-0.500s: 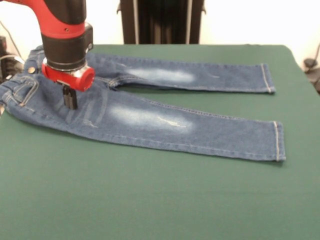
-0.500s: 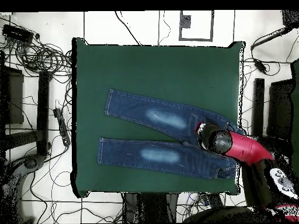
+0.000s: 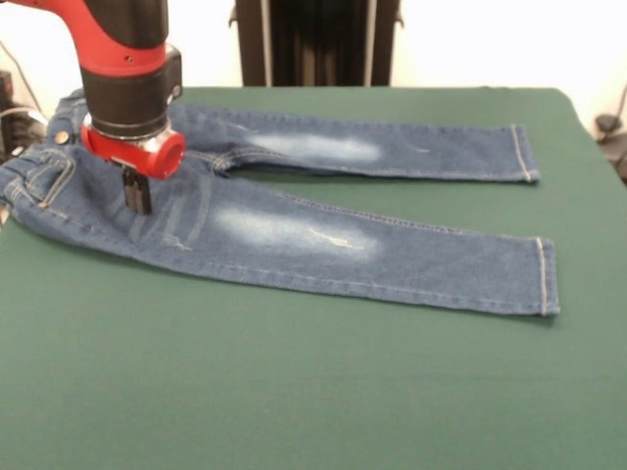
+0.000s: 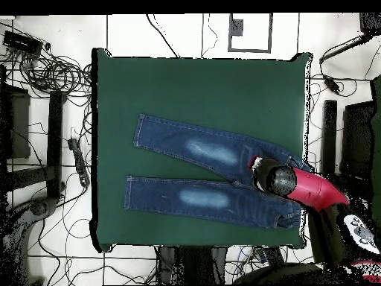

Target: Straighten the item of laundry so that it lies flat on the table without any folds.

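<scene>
The small blue jeans (image 3: 294,235) lie spread on the dark green table (image 3: 294,392), waistband at the left edge and both legs running right, slightly apart. Whitish patches show on both thighs. My gripper (image 3: 137,204) hangs from the red and black arm over the hip area near the waistband. Its black fingers are together, with their tips at the denim. I cannot tell whether they pinch any cloth. In the overhead view the jeans (image 4: 208,179) lie across the table (image 4: 201,89), and the arm's wrist (image 4: 271,179) covers the gripper at the waistband end.
The black pedestal (image 3: 318,39) stands behind the table's far edge. The waistband lies close to the table's left edge in the front view. Cables (image 4: 45,67) and dark stands (image 4: 56,141) lie on the floor around the table.
</scene>
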You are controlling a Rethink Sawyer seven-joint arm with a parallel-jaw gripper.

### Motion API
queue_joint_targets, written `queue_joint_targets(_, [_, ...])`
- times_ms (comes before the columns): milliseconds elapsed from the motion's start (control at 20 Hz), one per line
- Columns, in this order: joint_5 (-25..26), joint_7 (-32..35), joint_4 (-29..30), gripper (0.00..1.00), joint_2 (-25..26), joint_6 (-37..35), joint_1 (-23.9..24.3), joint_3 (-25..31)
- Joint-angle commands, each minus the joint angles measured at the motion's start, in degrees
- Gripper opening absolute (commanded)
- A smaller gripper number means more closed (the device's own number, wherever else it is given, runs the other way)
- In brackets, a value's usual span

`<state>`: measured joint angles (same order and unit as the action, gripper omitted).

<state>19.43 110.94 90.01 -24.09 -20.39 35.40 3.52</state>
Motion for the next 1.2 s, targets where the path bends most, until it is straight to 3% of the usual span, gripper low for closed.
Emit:
queue_joint_targets(50, [-0.8,2.9,-5.8,0.0,8.3,0.6,-3.1,5.2])
queue_joint_targets(500, [1.8,-7.0,-12.8,0.0,9.1,-6.5,-1.6,10.2])
queue_joint_targets(1200, [3.3,-6.9,-13.3,0.0,9.3,-7.2,-0.4,11.8])
